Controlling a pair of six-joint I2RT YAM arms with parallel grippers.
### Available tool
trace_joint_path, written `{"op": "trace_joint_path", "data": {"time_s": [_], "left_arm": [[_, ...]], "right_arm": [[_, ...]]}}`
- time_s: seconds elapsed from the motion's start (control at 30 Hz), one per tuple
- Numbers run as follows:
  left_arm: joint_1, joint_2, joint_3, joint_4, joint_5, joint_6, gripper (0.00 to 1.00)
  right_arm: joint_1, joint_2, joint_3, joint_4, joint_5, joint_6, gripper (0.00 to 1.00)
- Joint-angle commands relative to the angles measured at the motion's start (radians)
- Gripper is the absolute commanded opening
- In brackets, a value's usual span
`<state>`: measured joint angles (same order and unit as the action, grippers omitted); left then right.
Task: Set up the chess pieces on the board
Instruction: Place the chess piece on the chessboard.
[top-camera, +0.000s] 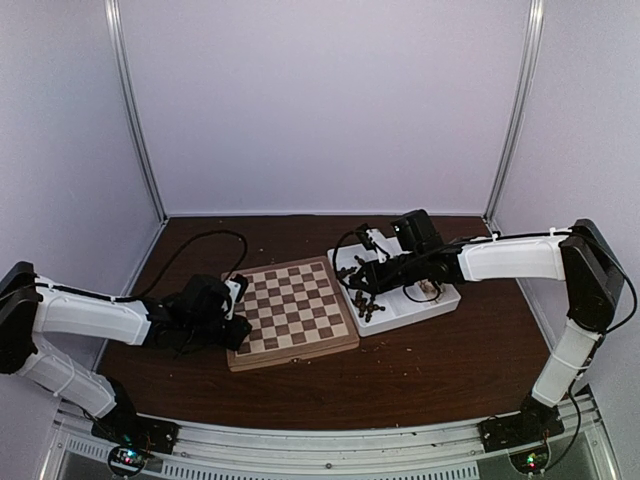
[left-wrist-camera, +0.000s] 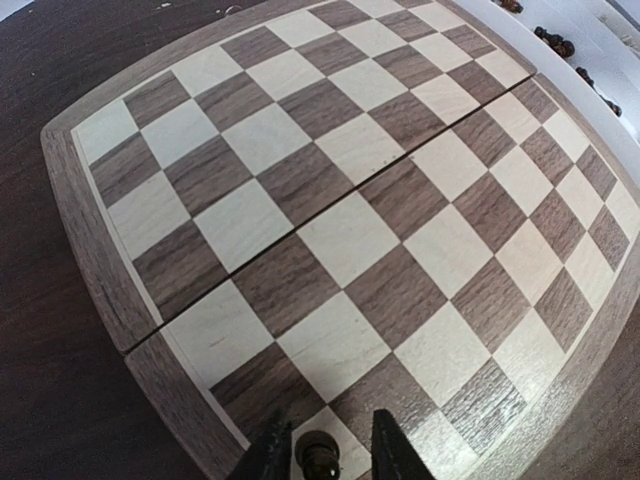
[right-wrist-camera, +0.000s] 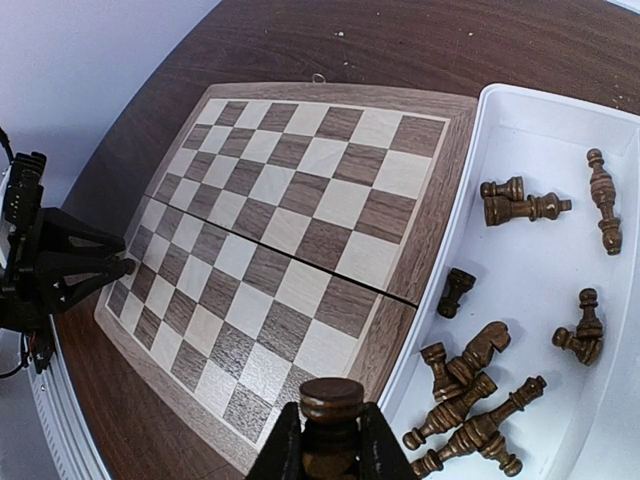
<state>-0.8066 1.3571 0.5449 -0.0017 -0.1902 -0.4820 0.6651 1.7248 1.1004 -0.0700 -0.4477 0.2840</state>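
Early stage: the square checkered wooden board (top-camera: 292, 310) carries one small dark brown wooden piece (left-wrist-camera: 318, 458) on an edge square, jaws of the left gripper (left-wrist-camera: 330, 445) parted around it. Right gripper (right-wrist-camera: 332, 445) jaws clamp another dark piece (right-wrist-camera: 332, 398); remaining dark chess pieces (right-wrist-camera: 470, 400) lie in the white tray (right-wrist-camera: 520, 130).

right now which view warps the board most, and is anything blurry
left wrist: strong fisheye, the board edges bow outward, squares sharp; right wrist: milder curving, the dark piece in the right claw sits close and looks slightly soft; top external: even light, pieces in the tray tiny and grainy.
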Motion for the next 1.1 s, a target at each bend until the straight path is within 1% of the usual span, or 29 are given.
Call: {"op": "trace_joint_path", "data": {"time_s": [0.0,0.1,0.23,0.4,0.53,0.6,0.87,1.07], "left_arm": [[0.000,-0.033,-0.002,0.007,-0.002,-0.007,0.31],[0.000,-0.043,-0.003,0.006,-0.009,-0.012,0.32],[0.000,-0.047,-0.009,-0.031,-0.018,-0.024,0.31],[0.000,-0.044,-0.023,-0.031,-0.014,-0.042,0.27],[0.000,-0.047,-0.025,-0.035,-0.014,-0.041,0.20],[0.000,-0.050,-0.023,-0.038,-0.014,-0.040,0.18],[0.000,-0.060,-0.029,-0.043,0.005,-0.042,0.14],[0.000,-0.063,-0.040,-0.039,0.024,-0.055,0.13]], "right_arm": [[-0.002,-0.005,-0.011,0.019,0.012,0.006,0.16],[-0.003,-0.005,-0.013,0.023,0.011,0.005,0.16],[-0.002,-0.003,-0.013,0.026,0.010,0.007,0.16],[-0.003,-0.002,-0.014,0.028,0.006,0.009,0.16],[-0.002,-0.002,-0.013,0.027,0.006,0.008,0.16],[-0.002,-0.002,-0.013,0.027,0.004,0.009,0.16],[-0.004,-0.004,-0.014,0.027,0.005,0.009,0.16],[-0.003,-0.001,-0.014,0.030,0.002,0.012,0.16]]}}
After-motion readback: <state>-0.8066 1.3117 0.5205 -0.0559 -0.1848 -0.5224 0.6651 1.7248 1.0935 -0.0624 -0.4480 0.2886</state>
